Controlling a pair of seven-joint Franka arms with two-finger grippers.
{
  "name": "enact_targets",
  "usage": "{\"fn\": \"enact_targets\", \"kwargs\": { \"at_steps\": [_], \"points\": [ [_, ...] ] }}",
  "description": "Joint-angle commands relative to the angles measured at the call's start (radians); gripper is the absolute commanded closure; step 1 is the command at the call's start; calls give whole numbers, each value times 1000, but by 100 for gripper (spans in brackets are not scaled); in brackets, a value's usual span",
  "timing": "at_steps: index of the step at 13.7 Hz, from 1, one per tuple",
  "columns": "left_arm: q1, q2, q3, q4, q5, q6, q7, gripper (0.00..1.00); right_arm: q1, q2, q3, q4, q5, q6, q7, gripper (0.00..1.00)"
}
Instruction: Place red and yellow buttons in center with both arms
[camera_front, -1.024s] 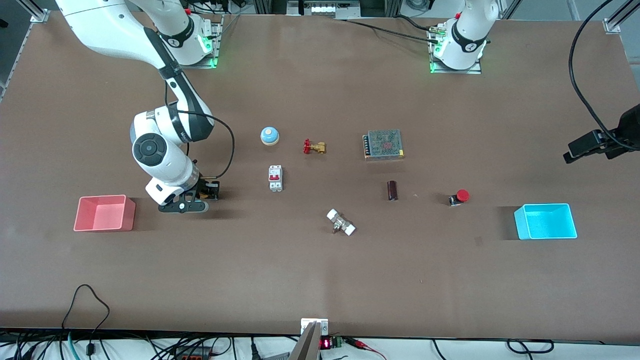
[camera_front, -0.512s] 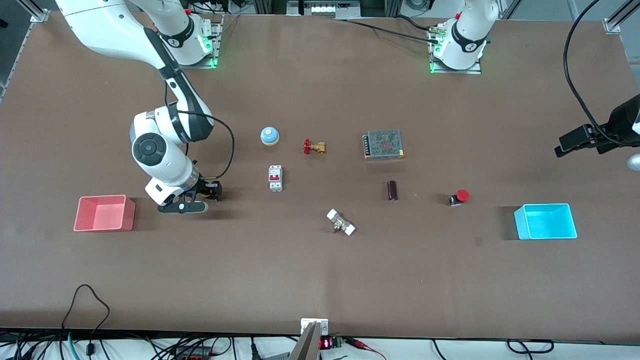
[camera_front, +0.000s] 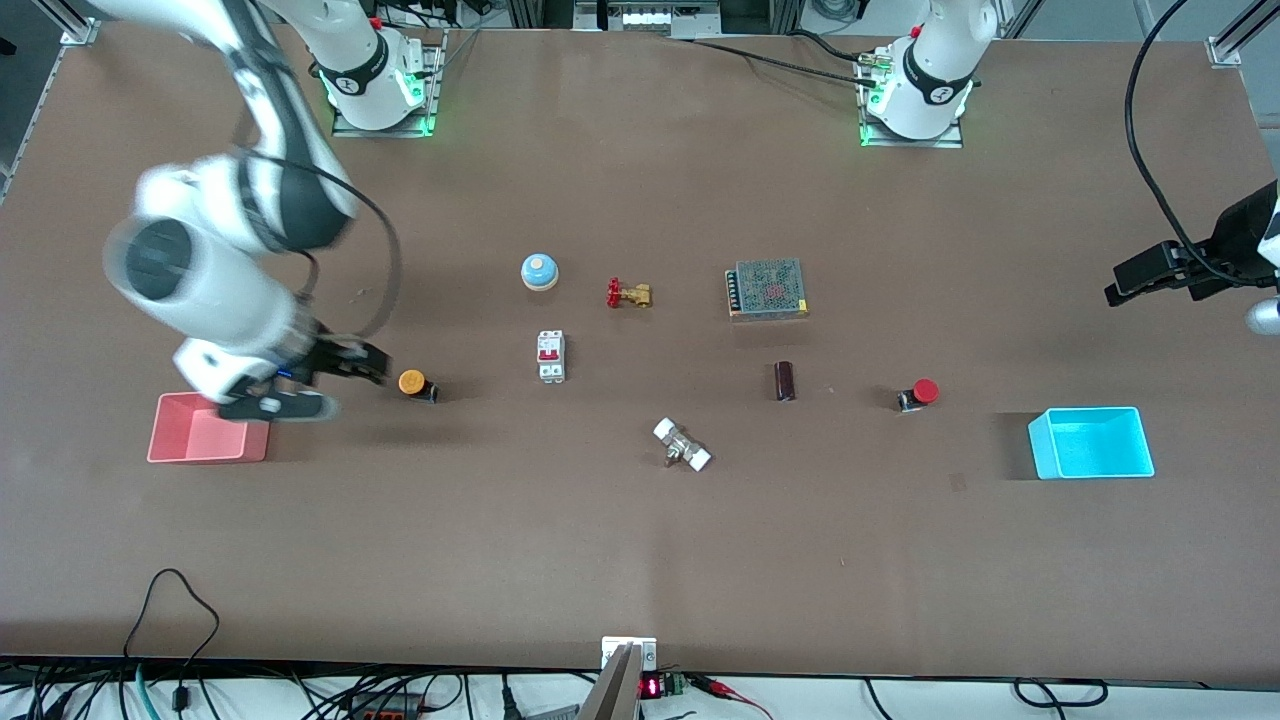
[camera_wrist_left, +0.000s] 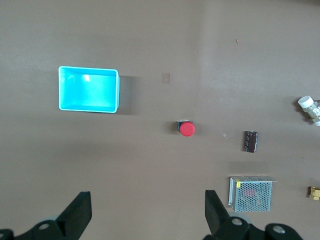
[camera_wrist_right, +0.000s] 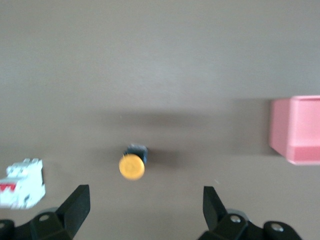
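Now right gripper (camera_front: 345, 368) fingers wide, empty, beside yellow button (camera_front: 412, 383); left gripper (camera_wrist_left: 145, 217) fingers wide.

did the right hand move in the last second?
Yes. The right hand has lifted off the yellow button and pulled back toward the pink tray, now open high above the table. The button sits uncovered where the hand was.

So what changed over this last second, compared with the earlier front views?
The right gripper let go of the yellow button and rose away toward the pink tray, open, leaving the button on the table where it had been gripped. The left gripper, open, drifted slightly inward from the table's edge, high above the table. The red button and the other parts have not moved.
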Motion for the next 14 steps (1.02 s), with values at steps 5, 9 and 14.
{"fn": "enact_targets", "kwargs": {
  "at_steps": [5, 9, 14],
  "points": [
    [7, -27, -11, -19, 18, -3, 2, 0, -156, -154, -36, 218, 24, -410, -55, 0],
    [4, -30, -13, -21, 18, -8, 0, 0, -167, -166, -34, 198, 18, -428, -101, 0],
    [6, -30, -27, -19, 18, -16, -3, 0, -162, -165, -30, 197, 19, -428, -99, 0]
  ]
}}
